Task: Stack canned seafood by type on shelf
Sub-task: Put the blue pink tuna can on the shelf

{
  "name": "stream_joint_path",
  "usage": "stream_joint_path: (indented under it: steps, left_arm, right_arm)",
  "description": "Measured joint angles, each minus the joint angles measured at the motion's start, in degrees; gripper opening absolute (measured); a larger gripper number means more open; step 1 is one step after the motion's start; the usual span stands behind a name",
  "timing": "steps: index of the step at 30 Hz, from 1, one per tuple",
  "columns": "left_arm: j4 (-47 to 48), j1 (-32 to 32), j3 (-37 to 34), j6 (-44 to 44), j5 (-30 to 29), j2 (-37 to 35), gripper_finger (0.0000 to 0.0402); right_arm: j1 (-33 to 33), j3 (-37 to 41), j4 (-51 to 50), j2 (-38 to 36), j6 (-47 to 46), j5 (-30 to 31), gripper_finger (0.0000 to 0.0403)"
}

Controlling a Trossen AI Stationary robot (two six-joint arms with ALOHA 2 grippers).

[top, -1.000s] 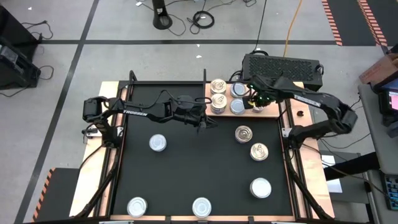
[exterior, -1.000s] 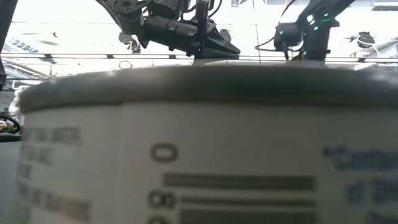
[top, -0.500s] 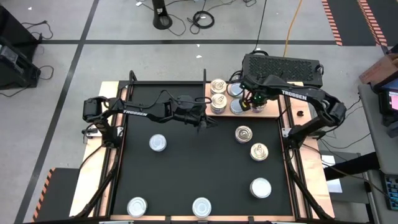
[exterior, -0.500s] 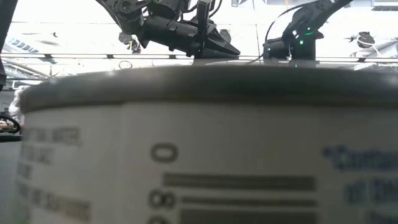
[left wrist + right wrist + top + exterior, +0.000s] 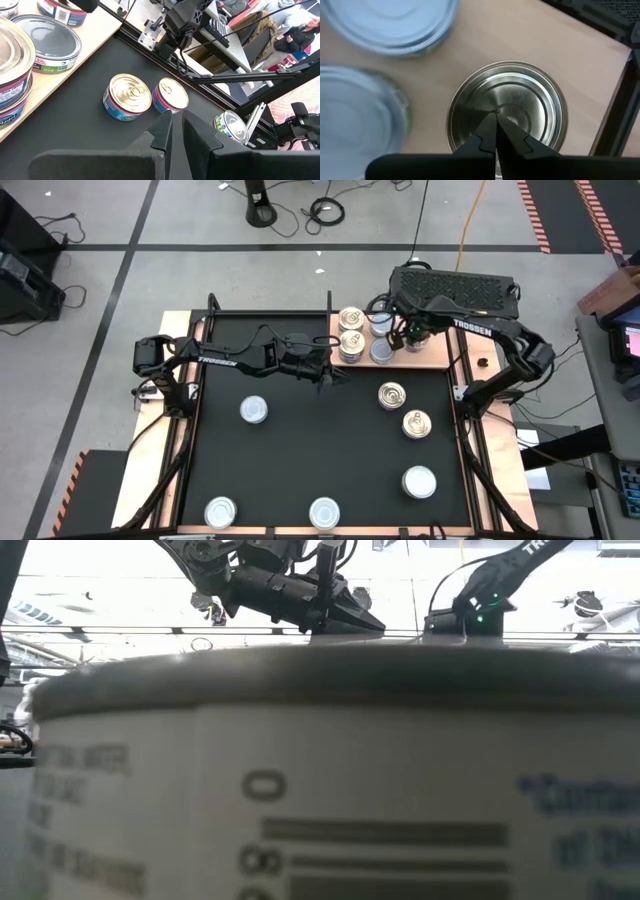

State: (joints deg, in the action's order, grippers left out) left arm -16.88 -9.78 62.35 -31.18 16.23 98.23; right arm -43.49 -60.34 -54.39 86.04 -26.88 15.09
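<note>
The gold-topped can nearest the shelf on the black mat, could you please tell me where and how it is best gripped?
Grip the gold-topped can across its round side wall, coming straight down from above: it stands upright, short and flat-topped, with clear mat all around and its neighbour standing apart.

**Robot body: two black arms, white lettering, cabled**

Left arm [image 5: 225, 360]: matte black links, white "TROSSEN" lettering on the forearm, thin black cable looping above it, boxy black base joint on the side of the wooden board [image 5: 440, 355] away from the black ventilated box [image 5: 455, 288]. Left gripper [image 5: 176, 131]: two black angular plastic fingers with stepped, notched inner edges, black crossbar behind them.

Right arm [image 5: 490, 335]: same black finish, white "TROSSEN" lettering, rounded elbow housing, green indicator light near the wrist beside the board. Right gripper [image 5: 495, 131]: matching black tapered fingers, black bar behind.
</note>
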Motion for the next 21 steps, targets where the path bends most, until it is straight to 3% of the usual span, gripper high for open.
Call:
stream_joint_path:
  steps: [21]
  left_arm:
    - [0.0, -2.0, 0.0, 0.0, 0.0, 0.0, 0.0044]
  right_arm:
    - [-9.2, 0.1, 7.9, 0.7, 7.7, 0.0, 0.0000]
